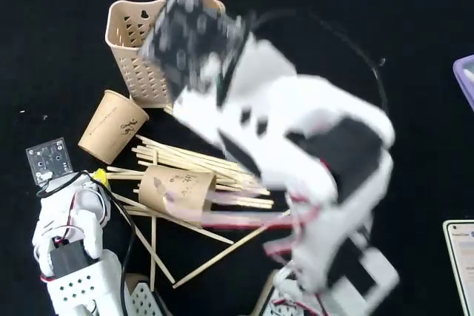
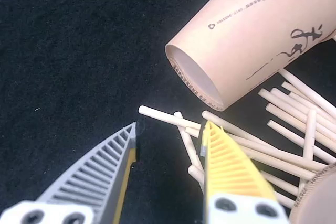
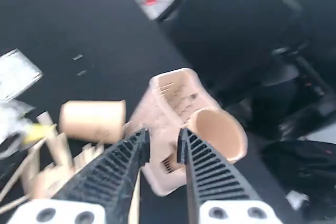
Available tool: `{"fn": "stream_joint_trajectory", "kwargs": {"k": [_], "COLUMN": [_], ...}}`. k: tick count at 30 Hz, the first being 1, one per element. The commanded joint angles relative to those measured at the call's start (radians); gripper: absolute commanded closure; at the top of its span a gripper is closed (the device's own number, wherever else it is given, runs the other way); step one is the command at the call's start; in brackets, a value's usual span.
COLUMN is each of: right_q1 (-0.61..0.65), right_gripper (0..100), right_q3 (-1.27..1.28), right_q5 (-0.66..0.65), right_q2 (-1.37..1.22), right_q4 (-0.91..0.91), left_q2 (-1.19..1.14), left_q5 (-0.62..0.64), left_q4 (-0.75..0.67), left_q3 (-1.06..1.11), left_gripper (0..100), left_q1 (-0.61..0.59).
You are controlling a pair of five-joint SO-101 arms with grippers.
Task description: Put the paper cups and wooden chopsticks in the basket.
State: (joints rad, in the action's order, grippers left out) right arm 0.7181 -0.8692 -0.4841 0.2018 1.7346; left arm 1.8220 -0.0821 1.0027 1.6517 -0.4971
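Chopsticks [image 1: 194,158] lie heaped on the black surface [image 1: 59,57], their ends just beside the left gripper [image 2: 169,127], whose jaws stand apart and empty. One paper cup [image 1: 176,190] lies on the heap, a second cup [image 1: 111,127] on its side near the basket [image 1: 137,72]. Above the basket hangs the right gripper [image 3: 163,132], jaws slightly apart; its blurred arm [image 1: 311,131] hides much of the basket. A third cup [image 3: 218,132] sits at the basket's rim, inside or beside I cannot tell.

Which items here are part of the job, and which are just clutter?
Job: basket; paper cup on the table; paper cup on the chopsticks; paper cup at the basket; wooden chopsticks.
Clutter: purple object; printed card.
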Motion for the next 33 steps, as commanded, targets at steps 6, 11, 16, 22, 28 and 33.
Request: {"fn": "stream_joint_trajectory", "kwargs": {"k": [6, 11, 16, 22, 28, 33], "right_q1": [0.049, 0.049, 0.049, 0.049, 0.049, 0.051], "right_gripper": [78.9, 70.8, 74.3, 75.5, 75.8, 75.8], "right_q3": [1.015, 1.627, 1.991, 2.048, 2.041, 2.043], "right_q5": [0.008, -0.066, -0.193, -0.222, -0.216, -0.216], "right_q2": [0.527, 0.725, 0.799, 0.809, 0.809, 0.808], "right_q4": [-0.078, -0.376, -0.674, -0.75, -0.825, -0.856], "left_q2": [0.002, 0.002, 0.002, 0.002, 0.002, 0.002], "left_q5": [0.003, 0.003, 0.003, 0.003, 0.003, 0.003], "left_q4": [-0.02, -0.02, -0.02, -0.02, -0.02, -0.02], "left_q3": [-0.013, -0.013, -0.013, -0.013, -0.013, -0.013], "left_gripper": [80, 80, 80, 80, 80, 80], "left_q1": [0.01, 0.01, 0.01, 0.01, 0.01, 0.01]}}
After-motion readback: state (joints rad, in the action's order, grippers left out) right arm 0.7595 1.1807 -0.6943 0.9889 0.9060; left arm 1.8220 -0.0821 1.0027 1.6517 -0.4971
